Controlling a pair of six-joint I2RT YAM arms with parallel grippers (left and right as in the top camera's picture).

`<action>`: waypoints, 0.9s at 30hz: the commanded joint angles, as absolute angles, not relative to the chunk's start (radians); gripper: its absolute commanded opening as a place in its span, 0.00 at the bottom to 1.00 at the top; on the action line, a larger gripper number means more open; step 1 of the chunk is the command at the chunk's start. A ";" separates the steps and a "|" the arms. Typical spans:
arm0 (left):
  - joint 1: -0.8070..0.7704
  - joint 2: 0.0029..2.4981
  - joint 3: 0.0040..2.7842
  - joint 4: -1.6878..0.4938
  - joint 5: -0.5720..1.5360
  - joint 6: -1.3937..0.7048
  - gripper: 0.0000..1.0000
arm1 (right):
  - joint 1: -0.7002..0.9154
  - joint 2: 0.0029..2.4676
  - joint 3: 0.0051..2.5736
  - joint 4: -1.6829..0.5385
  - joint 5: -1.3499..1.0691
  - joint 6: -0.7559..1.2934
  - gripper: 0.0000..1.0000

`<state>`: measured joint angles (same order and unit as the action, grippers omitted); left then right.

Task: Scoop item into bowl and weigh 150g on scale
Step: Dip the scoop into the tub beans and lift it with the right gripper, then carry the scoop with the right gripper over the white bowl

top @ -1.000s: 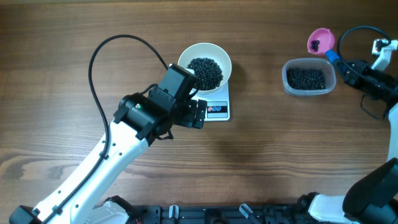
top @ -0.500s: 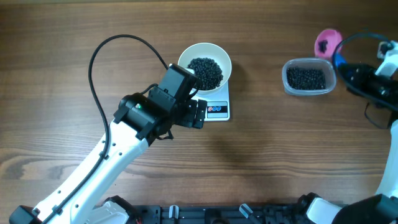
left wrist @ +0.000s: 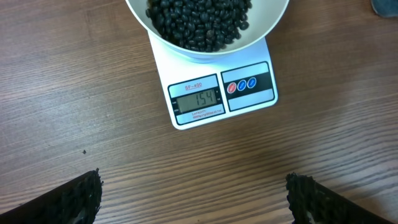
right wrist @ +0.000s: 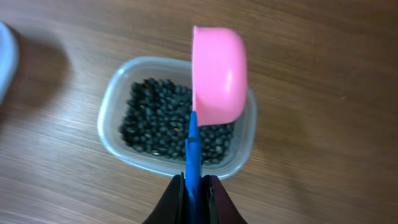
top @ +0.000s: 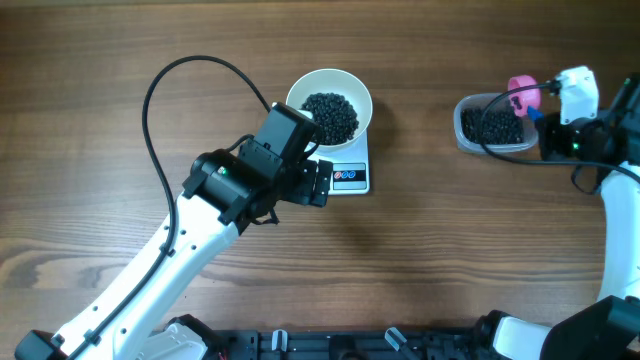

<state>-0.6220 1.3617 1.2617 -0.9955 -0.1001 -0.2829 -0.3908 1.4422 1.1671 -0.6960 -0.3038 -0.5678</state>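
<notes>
1. Beans are the story, but nearest the left wrist camera sits the left gripper (left wrist: 196, 202), fingers spread wide with nothing between them, hovering over bare table short of the scale (left wrist: 163, 68).
2. Just beyond, the display (left wrist: 198, 99) appears to read 154. Only this view gives that; from overhead the digits are too small.
3. Further on, the white bowl (left wrist: 270, 22) stands on the scale's platform, carrying a dark heap of black beans (left wrist: 199, 18).
4. Over on the right side, the right gripper (right wrist: 193, 186) is clamped tight on the blue handle (right wrist: 191, 143) of the pink scoop (right wrist: 217, 68).
5. Past it, the scoop's rounded back faces the wrist camera above the clear tub (right wrist: 115, 93), which holds the remaining beans. Its inside is hidden.
6. My call: this is the trimming stage, slightly over target. Next up, a small, careful dip into the bowl to lift out a few. Overhead shows the tub well apart from the scale.
</notes>
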 commanded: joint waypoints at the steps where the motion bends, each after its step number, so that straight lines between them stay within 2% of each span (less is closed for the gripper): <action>1: -0.627 1.363 1.277 -0.996 -0.099 -0.292 1.00 | -0.348 1.448 1.169 -0.686 -0.168 -0.664 0.04; 5: -0.627 1.363 1.277 -0.996 -0.099 -0.292 1.00 | -0.337 1.451 1.169 -0.675 -0.189 -0.640 0.04; 9: -0.627 1.363 1.277 -0.996 -0.099 -0.292 1.00 | -0.337 1.451 1.169 -0.660 -0.461 -0.487 0.04; 13: -0.627 1.363 1.277 -0.996 -0.099 -0.292 1.00 | -0.337 1.451 1.169 -0.495 -0.748 -0.221 0.04; 14: -0.627 1.363 1.277 -0.996 -0.099 -0.292 1.00 | -0.337 1.451 1.169 -0.407 -0.827 -0.099 0.04; 16: -0.627 1.363 1.277 -0.996 -0.099 -0.292 1.00 | -0.311 1.451 1.169 -0.235 -0.863 0.165 0.04; 17: -0.627 1.363 1.277 -0.996 -0.099 -0.292 1.00 | -0.285 1.451 1.169 -0.189 -0.863 0.190 0.04; 24: -0.627 1.363 1.277 -0.996 -0.099 -0.292 1.00 | 0.038 1.476 1.169 -0.243 -0.706 -0.187 0.04; 27: -0.627 1.363 1.277 -0.996 -0.099 -0.292 1.00 | 0.157 1.528 1.169 -0.292 -0.642 -0.260 0.04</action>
